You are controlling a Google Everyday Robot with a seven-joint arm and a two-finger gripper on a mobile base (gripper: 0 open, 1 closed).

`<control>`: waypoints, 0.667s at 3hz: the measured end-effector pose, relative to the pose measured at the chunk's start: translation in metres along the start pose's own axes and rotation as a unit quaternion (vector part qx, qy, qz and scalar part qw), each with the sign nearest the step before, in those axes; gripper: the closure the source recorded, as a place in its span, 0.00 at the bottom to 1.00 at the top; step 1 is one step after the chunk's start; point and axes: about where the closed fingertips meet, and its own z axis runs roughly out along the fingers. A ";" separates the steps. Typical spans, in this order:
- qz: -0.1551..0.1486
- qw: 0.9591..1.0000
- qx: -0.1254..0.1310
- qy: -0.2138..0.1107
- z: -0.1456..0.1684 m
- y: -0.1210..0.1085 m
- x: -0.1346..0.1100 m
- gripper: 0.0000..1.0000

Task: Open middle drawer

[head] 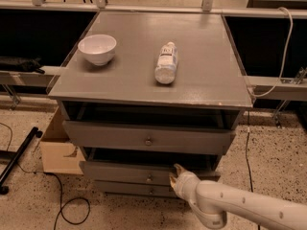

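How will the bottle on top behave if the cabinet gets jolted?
The bottle lies on its side, so it would probably roll sideways. It looks like light plastic, so easily nudged. The gripper is at the middle drawer front, near its knob.

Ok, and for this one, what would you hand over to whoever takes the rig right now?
Gripper: low at the front of the middle drawer, just right of its knob, not on the knob; contact with the front is unclear.
Middle drawer: partly out, with a dark gap above its front.
Done: the approach to the drawer.
Left: keep pulling the drawer out.
Cabinet top: a bowl and a bottle lying on its side.
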 end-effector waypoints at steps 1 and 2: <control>0.013 1.000 -0.008 0.015 -0.026 0.013 0.011 1.00; 0.013 1.000 -0.008 0.015 -0.032 0.010 0.007 0.98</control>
